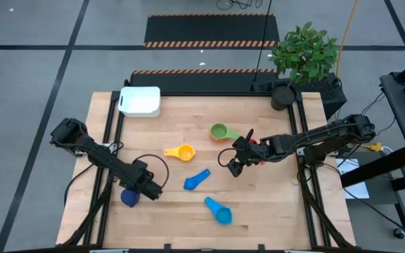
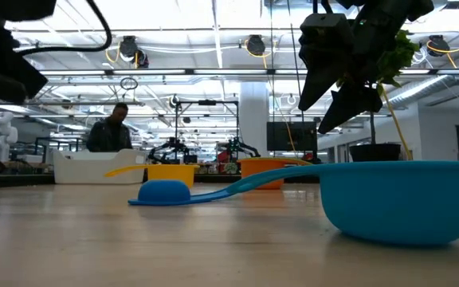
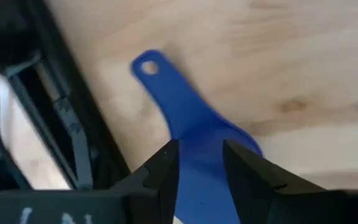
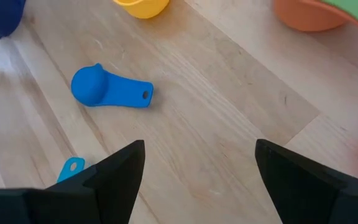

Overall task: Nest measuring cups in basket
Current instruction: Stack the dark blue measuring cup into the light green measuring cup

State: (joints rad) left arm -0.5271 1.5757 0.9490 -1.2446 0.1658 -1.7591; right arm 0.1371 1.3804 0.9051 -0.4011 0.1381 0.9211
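A: Start at the left. Where is the left gripper [image 1: 152,190]?

B: Low at the near-left of the bench [image 1: 259,204], beside the dark blue cup [image 1: 130,197], which sits at the bench's left edge by the black frame rail. In the left wrist view its fingers [image 3: 166,171] stand narrowly apart on either side of that cup's handle [image 3: 166,87], close to the bowl. I cannot tell whether they press it or only straddle it.

A: And the basket [image 1: 140,101]?

B: At the far-left corner of the bench, white, with no cup showing in it from above.

A: Moving toward the middle?

B: The yellow cup [image 1: 181,152] lies near the centre with its handle pointing left. Nearer the front is a mid-blue cup [image 1: 196,180], lying at a slant with its bowl face down, as the right wrist view shows. Just right of that and closer to the front edge is a lighter blue cup [image 1: 219,210].

A: Farther right?

B: A green cup [image 1: 219,131] sits toward the back with an orange cup [image 1: 239,135] partly beneath it. Something red shows right by the right arm's wrist; I cannot make out what it is.

A: The right gripper [image 1: 228,161]?

B: Raised above the bench right of centre, pointing down, jaws spread wide with nothing between them; bare wood shows there.

A: Anything beyond the bench?

B: A potted plant [image 1: 304,53] at the far-right corner, and a person [image 2: 110,127] in the room behind.
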